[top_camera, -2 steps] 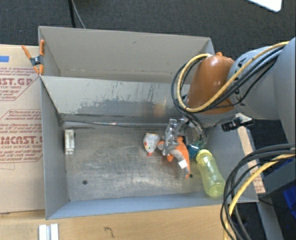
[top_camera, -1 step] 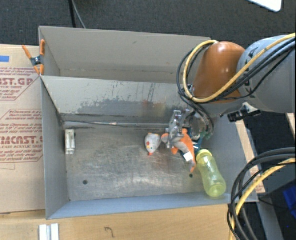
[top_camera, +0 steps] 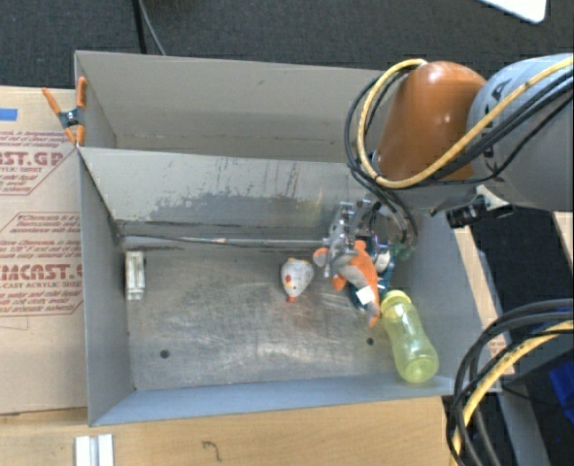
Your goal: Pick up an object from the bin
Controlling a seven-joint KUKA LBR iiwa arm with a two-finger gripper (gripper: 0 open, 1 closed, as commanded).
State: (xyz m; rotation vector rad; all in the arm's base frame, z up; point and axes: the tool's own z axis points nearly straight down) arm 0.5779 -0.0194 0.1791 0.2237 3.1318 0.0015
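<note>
The grey metal bin holds four loose things on its floor, three of them close together.

1. Far left: a pale rectangular block lies close to the left wall, well apart from everything else.
2. Centre: a white rounded toy with small red-orange markings rests on the bare floor, just left of the gripper.
3. Right of centre: the gripper is low over the floor, near the back wall. Directly below and beside it lies an orange-and-blue item, whose exact kind cannot be made out. Contact between the two cannot be confirmed. Whether the gripper is spread or pressed together cannot be told.
4. Front right: a yellow-green plastic bottle lies on its side along the right wall, its cap end just beside the orange-and-blue item.

The arm enters from the right, with its orange cover above the gripper.
</note>
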